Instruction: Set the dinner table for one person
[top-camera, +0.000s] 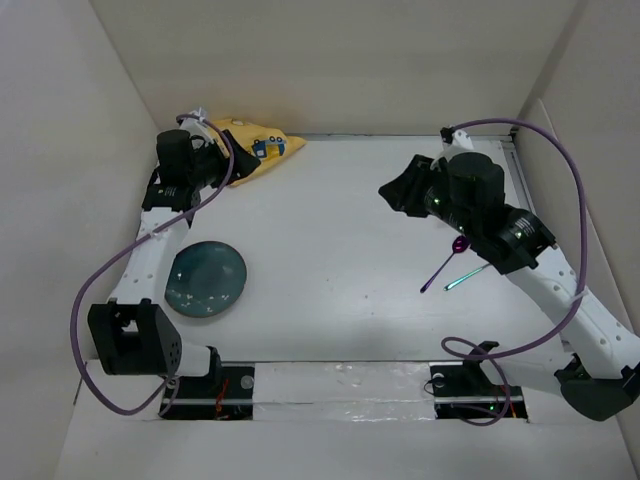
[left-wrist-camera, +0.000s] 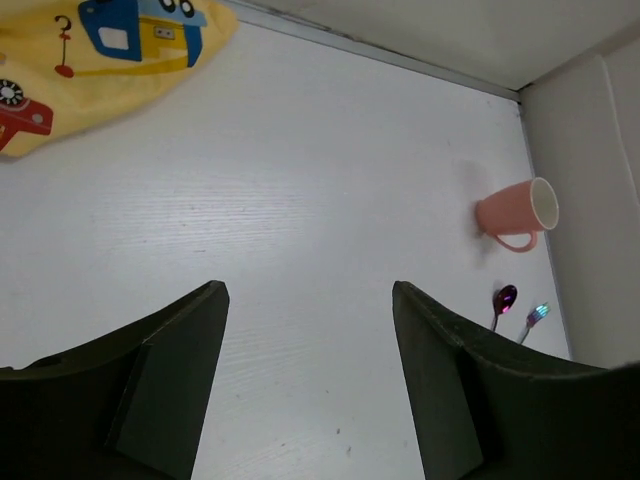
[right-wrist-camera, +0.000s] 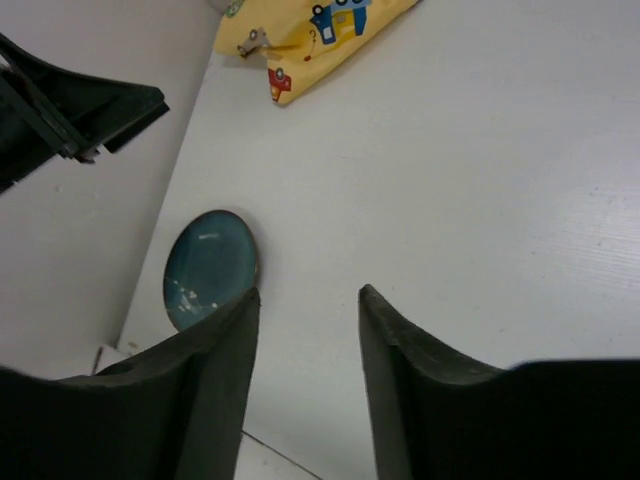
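Near edge first: both arm bases bolted side by side, trailing purple cables. Just beyond on the left, a dark teal plate (top-camera: 205, 280), flat on the dinner table (top-camera: 330, 300) and tucked in beside the left arm. Across on the right, a purple spoon (top-camera: 440, 268) and an iridescent fork (top-camera: 467, 277), side by side, slanted, reaching in under the right arm.

Over that stretch, the right gripper (right-wrist-camera: 307, 295), raised off the surface, fingers parted, only bare white table in the gap, nothing pinched.

Over by the right wall panel, caught only from the left wrist view, a pink mug (left-wrist-camera: 515, 215). Looks upright, mouth up, near the spoon and fork. Hidden behind the right arm from above.

Further back on the left, the left gripper (left-wrist-camera: 308, 290), spread wide, gripping nothing, poised over the table right beside the yellow placemat (top-camera: 258, 150). Bunched into the far left corner, cartoon cars showing.

And under it all, the white table, stretching wall to wall, boxed in by white panels.
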